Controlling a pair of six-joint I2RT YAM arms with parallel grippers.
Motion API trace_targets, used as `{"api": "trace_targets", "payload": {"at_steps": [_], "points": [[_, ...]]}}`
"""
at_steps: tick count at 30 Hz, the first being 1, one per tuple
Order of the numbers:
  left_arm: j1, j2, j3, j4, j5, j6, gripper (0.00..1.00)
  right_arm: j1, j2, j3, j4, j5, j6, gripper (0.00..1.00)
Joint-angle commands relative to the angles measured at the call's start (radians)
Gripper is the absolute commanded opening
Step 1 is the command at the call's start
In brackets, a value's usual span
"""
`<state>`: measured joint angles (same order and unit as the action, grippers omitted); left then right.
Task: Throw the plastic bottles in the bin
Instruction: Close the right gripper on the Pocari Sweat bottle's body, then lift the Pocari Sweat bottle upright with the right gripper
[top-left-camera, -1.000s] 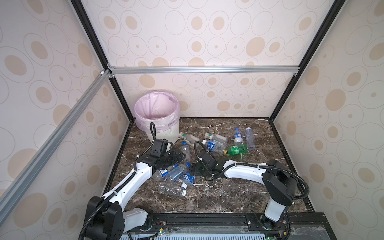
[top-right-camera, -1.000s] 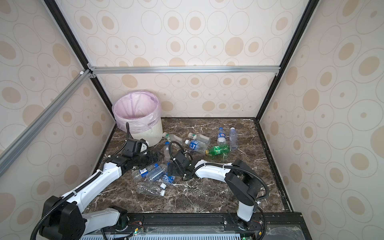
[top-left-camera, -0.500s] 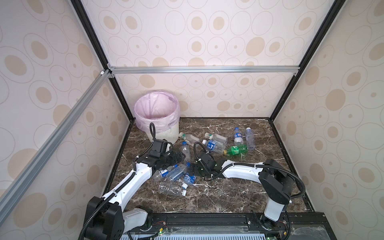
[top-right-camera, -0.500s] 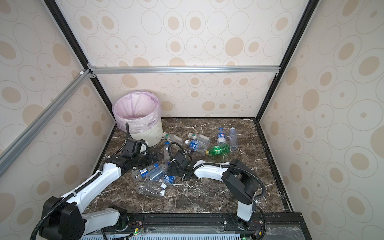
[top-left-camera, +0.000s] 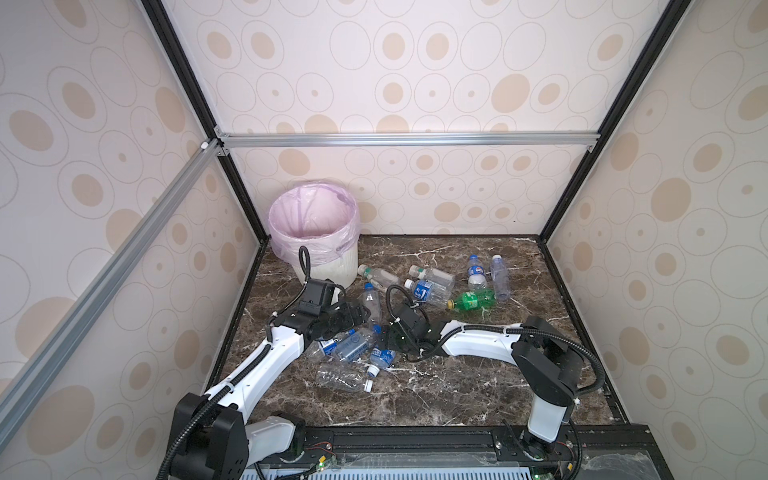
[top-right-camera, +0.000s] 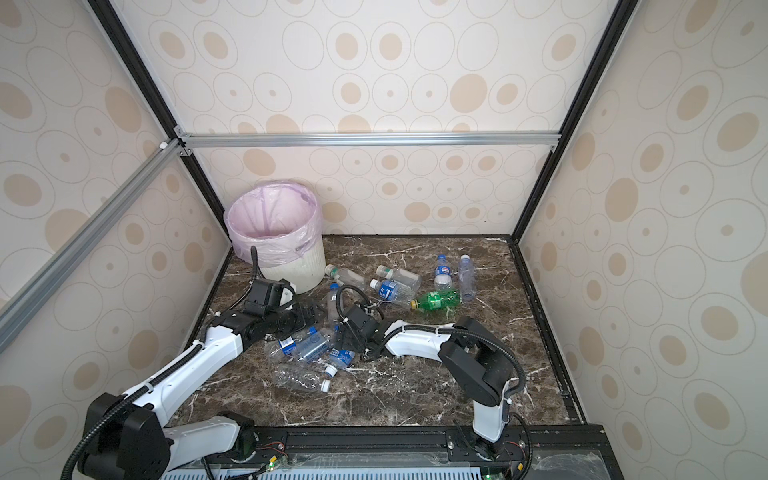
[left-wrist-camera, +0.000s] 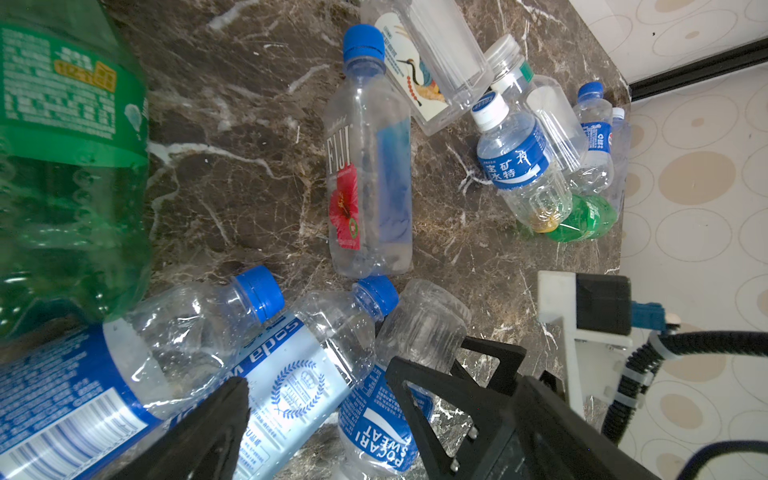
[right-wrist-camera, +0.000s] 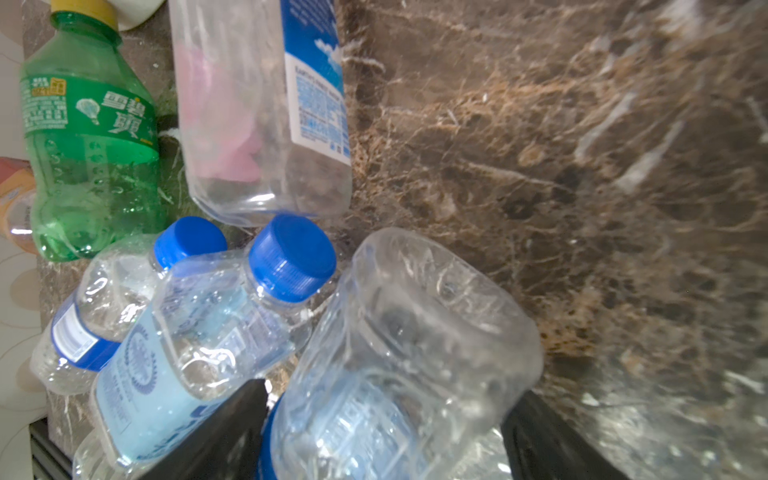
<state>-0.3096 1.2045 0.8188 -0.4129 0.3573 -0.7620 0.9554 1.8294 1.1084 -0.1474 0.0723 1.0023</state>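
Several plastic bottles lie on the marble floor. The bin (top-left-camera: 337, 271) (top-right-camera: 293, 276) stands in the far left corner, lined with a pink bag. My right gripper (top-left-camera: 384, 338) (top-right-camera: 340, 337) (right-wrist-camera: 384, 436) is open low at the pile, one finger on each side of a clear Pocari Sweat bottle (right-wrist-camera: 399, 365) (left-wrist-camera: 376, 424) (top-left-camera: 380, 358), close against it. My left gripper (top-left-camera: 359, 313) (top-right-camera: 309, 311) (left-wrist-camera: 382, 407) is open just above a blue-capped soda water bottle (left-wrist-camera: 286, 370) (right-wrist-camera: 187, 353) and holds nothing.
A Fiji bottle (left-wrist-camera: 368, 187) (top-left-camera: 371, 301) lies just beyond both grippers. A green bottle (top-left-camera: 473, 300) and several clear ones lie further back on the right. A second green bottle (right-wrist-camera: 87, 145) sits beside the left arm. One clear bottle (top-left-camera: 340, 378) lies nearer the front.
The right gripper's jaws have narrowed around the Pocari Sweat bottle, and its arm has edged left. The left arm has not moved.
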Motion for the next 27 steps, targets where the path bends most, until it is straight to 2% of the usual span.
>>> {"api": "trace_targets", "payload": {"at_steps": [1, 8, 17, 22, 27], "points": [[0.009, -0.022, 0.003, -0.008, -0.002, 0.012, 0.99, 0.0, 0.0, 0.0, -0.057, 0.068, 0.024, 0.88], [0.007, -0.019, 0.01, -0.01, -0.002, 0.02, 0.99, -0.061, -0.044, -0.046, -0.082, 0.109, 0.007, 0.79], [0.009, -0.013, 0.024, -0.007, 0.008, 0.038, 0.99, -0.204, -0.124, -0.096, -0.122, 0.127, -0.075, 0.71], [0.007, -0.008, 0.025, 0.024, 0.042, 0.036, 0.99, -0.26, -0.149, -0.099, -0.156, 0.134, -0.129, 0.72], [0.003, 0.0, 0.024, 0.054, 0.07, 0.026, 0.99, -0.273, -0.171, -0.08, -0.198, 0.132, -0.191, 0.77]]}}
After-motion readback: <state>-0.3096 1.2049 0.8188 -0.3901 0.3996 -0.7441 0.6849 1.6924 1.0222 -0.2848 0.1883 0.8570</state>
